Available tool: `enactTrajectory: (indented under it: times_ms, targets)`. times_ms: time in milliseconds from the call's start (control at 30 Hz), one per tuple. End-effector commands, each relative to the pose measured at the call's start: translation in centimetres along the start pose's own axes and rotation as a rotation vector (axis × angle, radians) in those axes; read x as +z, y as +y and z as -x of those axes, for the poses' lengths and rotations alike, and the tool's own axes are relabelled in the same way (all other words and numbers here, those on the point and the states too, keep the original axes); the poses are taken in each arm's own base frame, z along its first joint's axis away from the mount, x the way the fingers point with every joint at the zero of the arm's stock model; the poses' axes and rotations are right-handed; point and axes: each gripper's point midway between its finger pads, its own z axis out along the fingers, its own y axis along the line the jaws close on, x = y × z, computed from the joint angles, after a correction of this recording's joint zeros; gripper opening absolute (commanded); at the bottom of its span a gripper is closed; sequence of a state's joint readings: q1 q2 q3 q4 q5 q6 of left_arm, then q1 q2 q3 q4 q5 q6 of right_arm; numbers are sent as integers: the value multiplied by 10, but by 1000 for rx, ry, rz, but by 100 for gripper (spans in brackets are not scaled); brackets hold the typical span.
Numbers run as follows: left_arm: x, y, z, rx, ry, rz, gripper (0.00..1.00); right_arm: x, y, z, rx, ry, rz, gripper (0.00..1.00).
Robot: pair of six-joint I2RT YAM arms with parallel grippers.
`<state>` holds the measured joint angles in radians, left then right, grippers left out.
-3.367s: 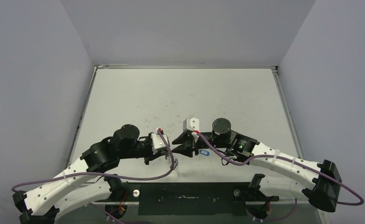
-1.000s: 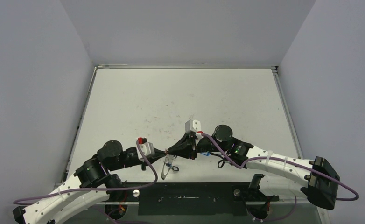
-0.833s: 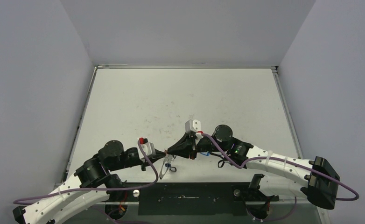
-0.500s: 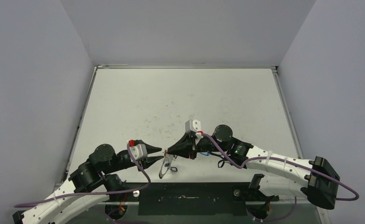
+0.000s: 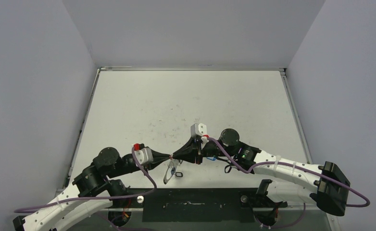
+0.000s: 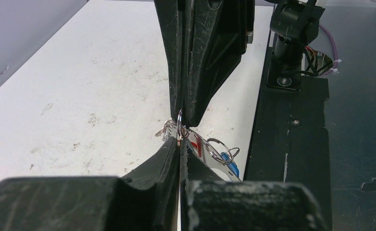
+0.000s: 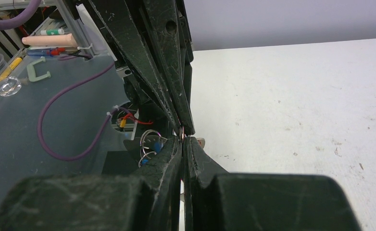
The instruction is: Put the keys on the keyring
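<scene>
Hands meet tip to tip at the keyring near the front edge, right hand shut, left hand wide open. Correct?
Not quite: the left hand is shut too. The left wrist view shows its fingers pressed together where it meets the right hand at the keyring.

My left arm (image 5: 56,211) and right arm (image 5: 282,166) are white shells with round black joints, each trailed by a purple cable (image 5: 149,175). My black tapered fingers (image 7: 167,168) are scuffed. A small green light (image 5: 244,155) glows on the right arm.
</scene>
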<state>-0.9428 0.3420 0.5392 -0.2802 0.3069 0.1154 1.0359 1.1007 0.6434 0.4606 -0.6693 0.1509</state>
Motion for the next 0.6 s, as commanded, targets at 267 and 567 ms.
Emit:
enactTrajectory:
  times_ms: [267,567]
  targets:
    - [-7,-1,-5,13,50,-2,0,-3,8,45,-79,-136,15,0]
    - [12,-3,-5,6,53,-46,0,-1,8,43,-69,-134,24,0]
